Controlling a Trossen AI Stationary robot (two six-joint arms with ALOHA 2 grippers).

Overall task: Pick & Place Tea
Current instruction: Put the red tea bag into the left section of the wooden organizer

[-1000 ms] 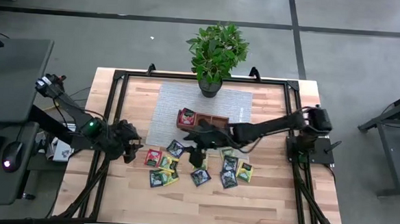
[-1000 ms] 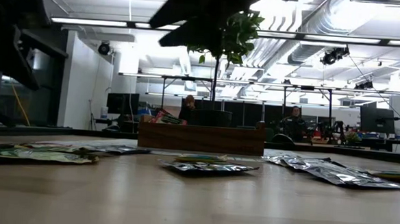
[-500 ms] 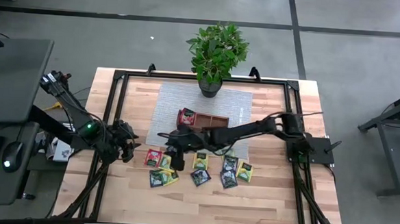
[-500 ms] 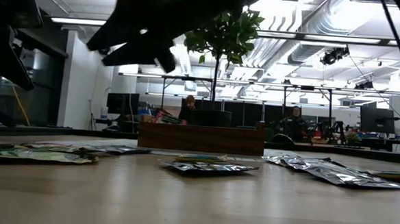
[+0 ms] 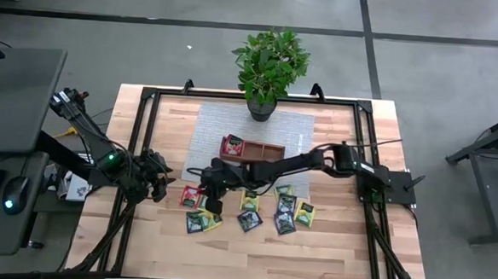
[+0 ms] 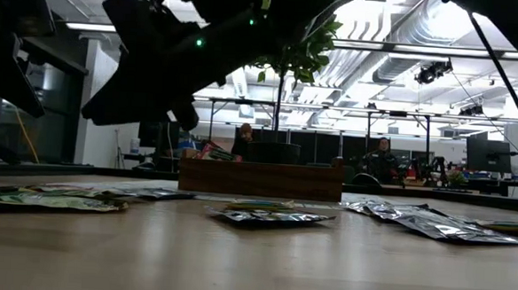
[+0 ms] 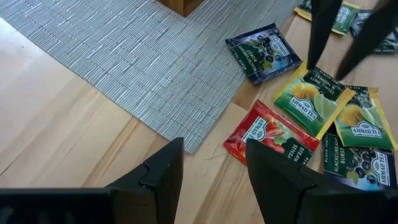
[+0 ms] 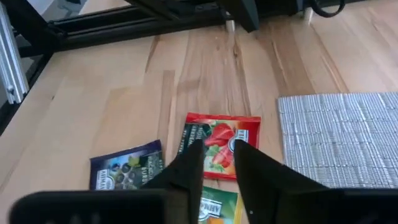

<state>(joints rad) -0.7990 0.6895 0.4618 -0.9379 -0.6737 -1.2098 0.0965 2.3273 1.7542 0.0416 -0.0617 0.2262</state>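
One wooden tray point(image 5: 272, 147), one potted plant point(image 5: 270, 64), one woven mat point(image 5: 215, 129) — and roughly ten loose tea sachets point(image 5: 249, 220).

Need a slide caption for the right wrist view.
Closing right gripper poised above a red square strawberry tea sachet on the wooden table.

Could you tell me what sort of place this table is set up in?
Probably an open lab or workshop: exposed ceiling ducts, rows of desks with monitors where people sit, and a bare concrete floor around the table.
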